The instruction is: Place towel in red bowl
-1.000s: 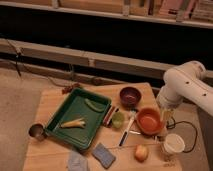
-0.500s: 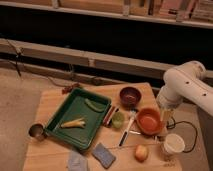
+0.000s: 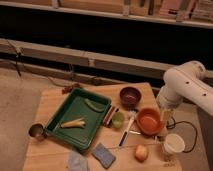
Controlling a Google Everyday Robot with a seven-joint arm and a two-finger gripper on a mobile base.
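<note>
The towel (image 3: 76, 161), a small grey-blue cloth, lies crumpled at the table's front edge, left of a blue sponge (image 3: 103, 155). An orange-red bowl (image 3: 150, 121) stands on the right side of the table. A darker red bowl (image 3: 131, 95) stands behind it. My white arm (image 3: 186, 90) comes in from the right. My gripper (image 3: 167, 117) hangs just right of the orange-red bowl, far from the towel, with nothing seen in it.
A green tray (image 3: 64, 111) holds a banana (image 3: 73, 123) and a green vegetable (image 3: 94, 105). Also on the wooden table (image 3: 55, 97) are a green cup (image 3: 118, 119), a utensil (image 3: 127, 132), an apple (image 3: 142, 152), a white cup (image 3: 174, 144) and a metal cup (image 3: 36, 131).
</note>
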